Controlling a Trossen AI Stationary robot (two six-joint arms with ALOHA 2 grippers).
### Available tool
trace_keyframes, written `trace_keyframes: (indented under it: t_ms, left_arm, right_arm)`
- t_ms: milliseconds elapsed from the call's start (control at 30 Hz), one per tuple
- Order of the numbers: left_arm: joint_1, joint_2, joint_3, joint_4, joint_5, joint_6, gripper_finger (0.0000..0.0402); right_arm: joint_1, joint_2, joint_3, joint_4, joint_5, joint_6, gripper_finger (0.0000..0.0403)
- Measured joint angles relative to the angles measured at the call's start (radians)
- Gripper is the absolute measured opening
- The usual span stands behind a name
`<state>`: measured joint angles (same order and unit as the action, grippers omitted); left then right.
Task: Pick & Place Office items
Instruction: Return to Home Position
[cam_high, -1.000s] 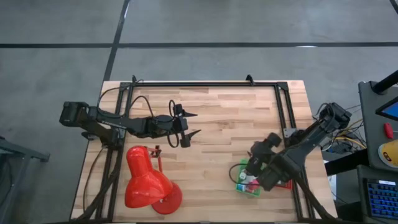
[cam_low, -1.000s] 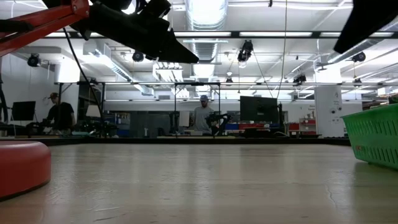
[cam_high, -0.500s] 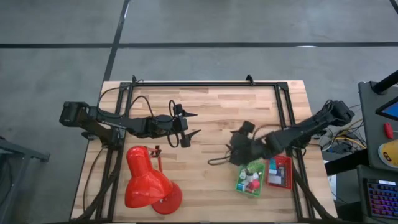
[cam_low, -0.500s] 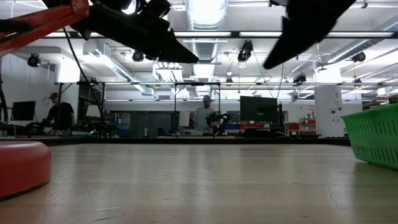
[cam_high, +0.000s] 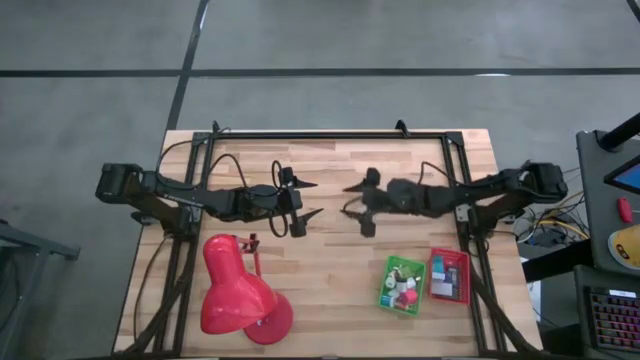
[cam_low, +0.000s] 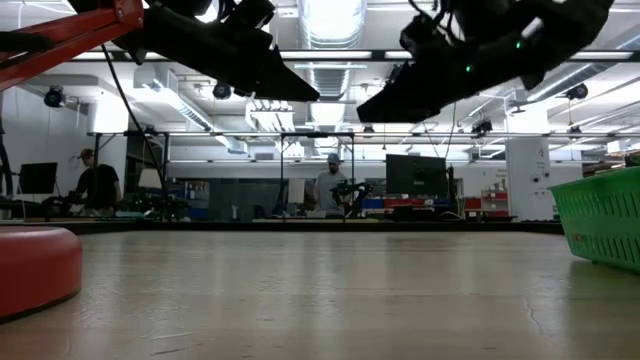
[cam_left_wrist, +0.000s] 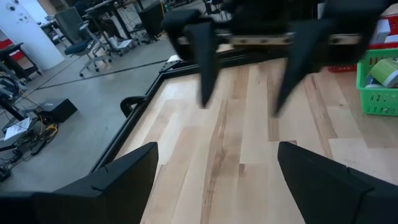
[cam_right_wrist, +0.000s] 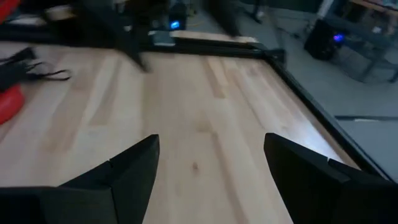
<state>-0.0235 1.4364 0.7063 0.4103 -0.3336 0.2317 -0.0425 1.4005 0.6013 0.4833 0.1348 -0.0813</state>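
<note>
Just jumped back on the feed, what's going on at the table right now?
Nothing is being handled. The left gripper and right gripper hang open and empty over the middle of the table, tips facing each other. The small office items lie in the green tray and the red tray beside it, on the right arm's side. The red desk lamp stands on the left arm's side.
</note>
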Motion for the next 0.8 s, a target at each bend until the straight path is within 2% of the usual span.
trace_keyframes:
  t_ms: [67,233,467,633,800]
  left_arm:
    - [0.000,0.000,0.000,0.000,0.000,0.000,0.0337]
    - [0.000,0.000,0.000,0.000,0.000,0.000,0.0336]
    - [0.000,0.000,0.000,0.000,0.000,0.000,0.0335]
    - [0.000,0.000,0.000,-0.001,0.000,0.000,0.0337]
    - [0.000,0.000,0.000,0.000,-0.001,0.000,0.0335]
  right_arm:
    - [-0.039,0.006,-0.022,0.050,-0.009,0.015,0.0288]
    - [-0.077,0.007,-0.053,0.046,-0.010,0.112,0.0288]
    - [-0.076,-0.029,-0.090,0.041,-0.002,0.092,0.0288]
    - [-0.079,-0.138,-0.196,0.170,-0.004,0.032,0.0287]
    - [-0.078,-0.334,-0.372,0.246,-0.005,0.033,0.0280]
